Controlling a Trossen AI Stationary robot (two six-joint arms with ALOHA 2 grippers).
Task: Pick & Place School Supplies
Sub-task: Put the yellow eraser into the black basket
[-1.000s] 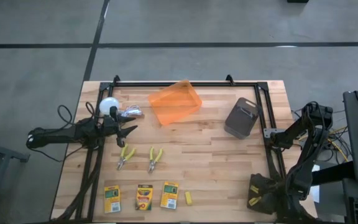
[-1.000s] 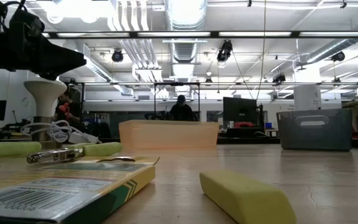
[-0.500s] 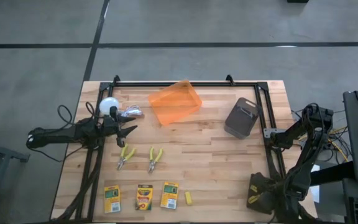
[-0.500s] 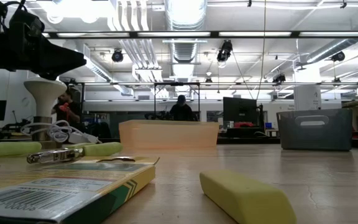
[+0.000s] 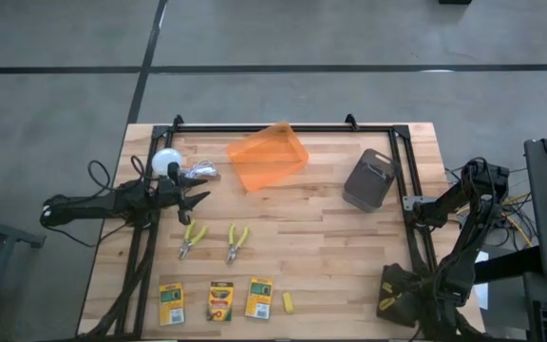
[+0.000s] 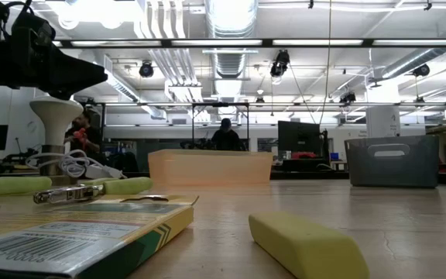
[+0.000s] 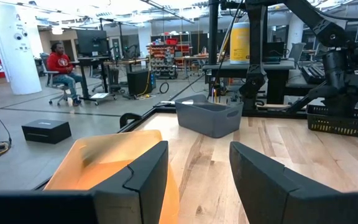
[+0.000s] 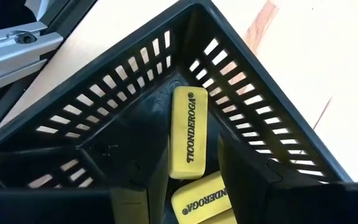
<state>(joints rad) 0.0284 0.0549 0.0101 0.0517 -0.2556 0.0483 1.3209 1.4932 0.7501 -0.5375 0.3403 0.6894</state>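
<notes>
Three yellow-and-green crayon boxes [image 5: 220, 301] lie flat in a row near the table's front edge, with one small yellow block [image 5: 289, 303] to their right. Behind them lie two yellow-handled pliers [image 5: 214, 240]. My right gripper [image 8: 188, 186] points down into a black slotted basket [image 5: 394, 293] at the near right, open. Two more yellow blocks lie on the basket's floor, one [image 8: 188, 132] ahead of the fingers and one [image 8: 202, 200] below the gap between them. My left gripper [image 5: 198, 199] hovers open and level at the table's left, holding nothing.
A translucent orange bin [image 5: 268, 156] sits at the back centre and a grey bin [image 5: 368, 179] to its right. A white ball with a cable [image 5: 166, 162] stands at the back left, by my left arm. A black frame [image 5: 283, 127] runs around the table.
</notes>
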